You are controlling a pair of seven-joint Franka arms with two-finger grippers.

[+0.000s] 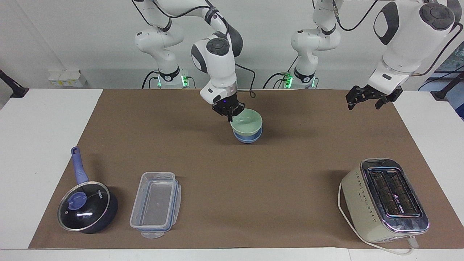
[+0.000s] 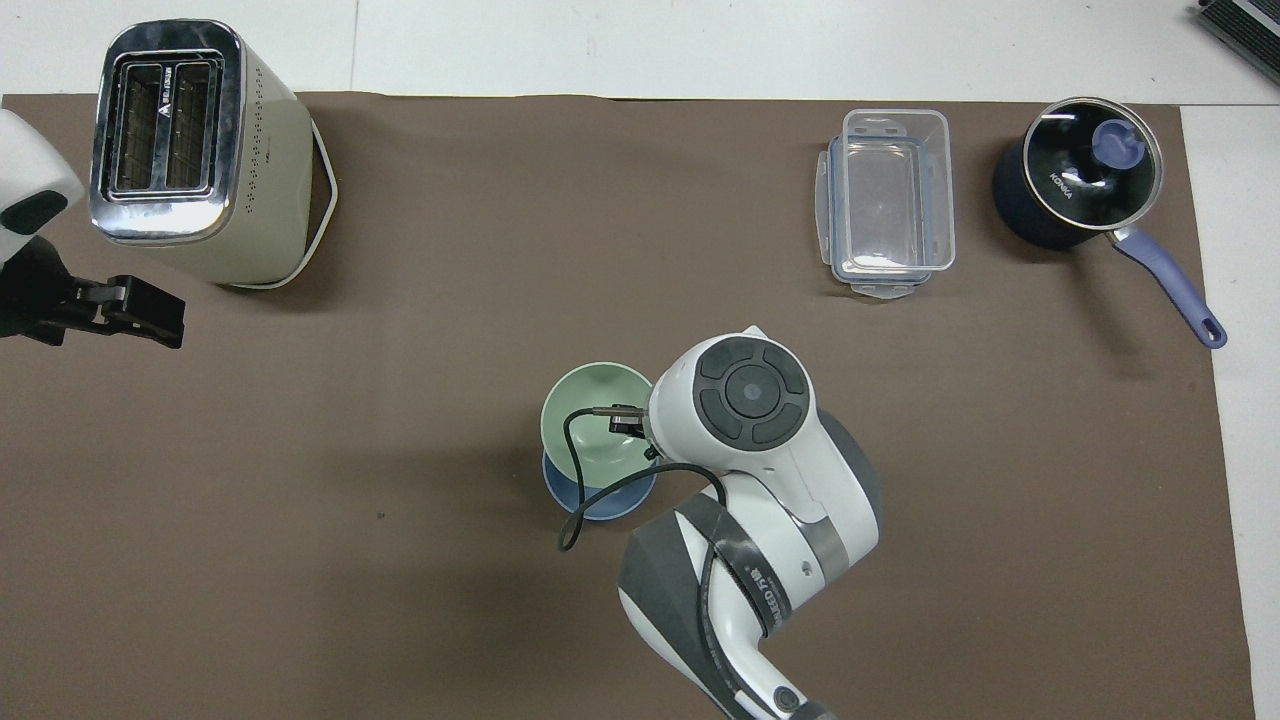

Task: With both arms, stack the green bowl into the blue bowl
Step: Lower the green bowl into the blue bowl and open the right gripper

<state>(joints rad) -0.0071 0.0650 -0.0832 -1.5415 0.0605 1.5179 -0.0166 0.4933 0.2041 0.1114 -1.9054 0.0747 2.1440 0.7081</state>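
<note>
The right gripper (image 1: 230,115), pinching the green bowl's (image 1: 247,121) rim, lowers it into the blue bowl (image 1: 248,137); releasing comes next. The left gripper (image 1: 367,98) waits spread.

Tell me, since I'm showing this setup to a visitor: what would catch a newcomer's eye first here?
Mid-mat, the right gripper is shut on the rim of the green bowl, which sits over the blue bowl. The left gripper waits open in the air over the mat's edge at its own end. Farther from the robots stand a cream toaster, a clear container and a lidded saucepan.
</note>
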